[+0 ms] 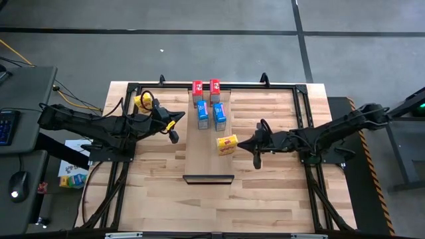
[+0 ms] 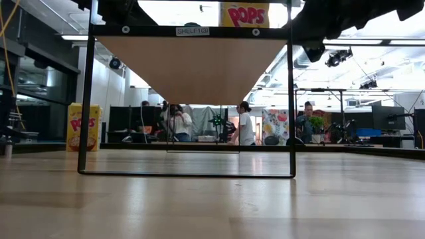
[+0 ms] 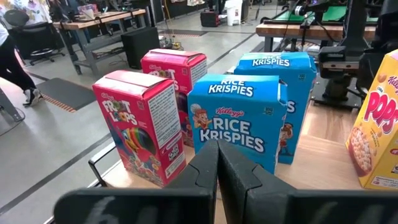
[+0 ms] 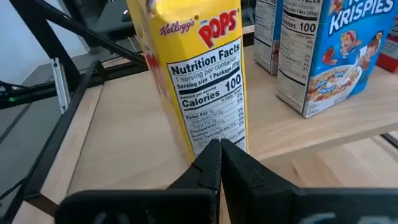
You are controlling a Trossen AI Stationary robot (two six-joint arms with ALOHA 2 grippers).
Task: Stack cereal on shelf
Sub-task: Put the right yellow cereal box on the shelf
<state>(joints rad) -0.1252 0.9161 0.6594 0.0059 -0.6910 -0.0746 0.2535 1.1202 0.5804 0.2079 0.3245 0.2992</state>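
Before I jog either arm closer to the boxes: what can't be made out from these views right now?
1. Low view: the underside of the shelf hides the boxes on it. Only the top of one yellow box shows, cut off by the edge.
2. Right wrist view: the shut right jaws cover that box's base, so contact is unclear.
3. High view: the yellow item beside the left arm is too small and half covered by cables.
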